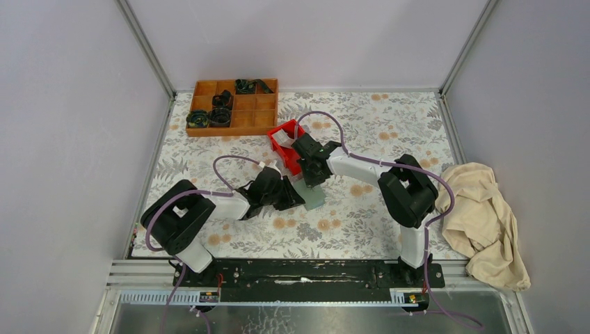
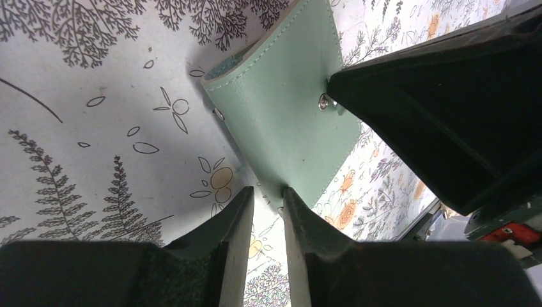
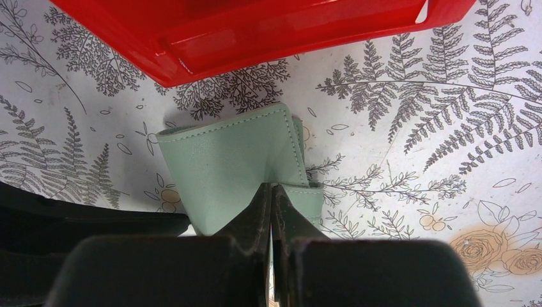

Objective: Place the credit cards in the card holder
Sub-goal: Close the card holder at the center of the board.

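Observation:
The sage-green card holder (image 1: 314,197) lies partly open on the flowered cloth between my two grippers. In the right wrist view my right gripper (image 3: 271,187) is shut on a flap of the card holder (image 3: 224,166), with one leaf standing up. In the left wrist view my left gripper (image 2: 267,190) is narrowly open and empty. Its right fingertip (image 2: 289,194) is at the near corner of the card holder (image 2: 287,115), whose metal snap (image 2: 325,101) sits next to the black right gripper (image 2: 447,115). No credit card shows plainly. Something pale lies in the red bin (image 1: 277,137).
The red plastic bin (image 3: 255,38) stands just behind the card holder. A brown wooden compartment tray (image 1: 243,122) with black parts is at the back left. A beige cloth (image 1: 480,216) is heaped at the right edge. Grey walls close in both sides.

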You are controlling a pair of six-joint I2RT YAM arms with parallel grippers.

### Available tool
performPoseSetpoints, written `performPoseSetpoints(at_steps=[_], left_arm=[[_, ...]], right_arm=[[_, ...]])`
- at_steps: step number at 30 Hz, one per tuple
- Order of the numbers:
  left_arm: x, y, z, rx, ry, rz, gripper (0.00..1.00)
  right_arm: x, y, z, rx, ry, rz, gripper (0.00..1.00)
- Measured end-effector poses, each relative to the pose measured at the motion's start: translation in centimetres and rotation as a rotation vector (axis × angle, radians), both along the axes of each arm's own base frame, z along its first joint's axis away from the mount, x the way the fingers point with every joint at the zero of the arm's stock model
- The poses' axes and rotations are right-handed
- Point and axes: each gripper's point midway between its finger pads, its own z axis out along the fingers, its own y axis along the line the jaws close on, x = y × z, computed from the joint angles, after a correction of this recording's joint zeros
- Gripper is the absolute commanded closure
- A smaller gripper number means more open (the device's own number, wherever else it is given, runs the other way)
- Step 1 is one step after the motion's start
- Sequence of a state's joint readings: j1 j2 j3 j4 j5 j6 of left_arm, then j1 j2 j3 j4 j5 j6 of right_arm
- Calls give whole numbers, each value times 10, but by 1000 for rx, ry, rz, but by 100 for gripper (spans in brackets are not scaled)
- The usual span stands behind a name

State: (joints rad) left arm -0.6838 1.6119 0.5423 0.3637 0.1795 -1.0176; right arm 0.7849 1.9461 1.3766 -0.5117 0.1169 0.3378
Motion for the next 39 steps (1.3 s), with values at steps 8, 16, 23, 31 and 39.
performPoseSetpoints(at_steps=[8,16,23,31,39], left_arm=[[1,-2,0,-3,1,-4,68],[2,-3,0,-5,0,-4,68],[3,-5,0,-9,0,-8,68],[2,-6,0,-14,1,-13,68],[3,-8,0,-22,3,-20,68]], right_arm=[[-1,2,0,-4,-5,6,100],[-2,2,0,-9,-8,8,100],[-2,2,0,-13,-13,9,100],[-3,3,0,-16,-15,11,100],[-2,4,0,-15,-18,11,100]])
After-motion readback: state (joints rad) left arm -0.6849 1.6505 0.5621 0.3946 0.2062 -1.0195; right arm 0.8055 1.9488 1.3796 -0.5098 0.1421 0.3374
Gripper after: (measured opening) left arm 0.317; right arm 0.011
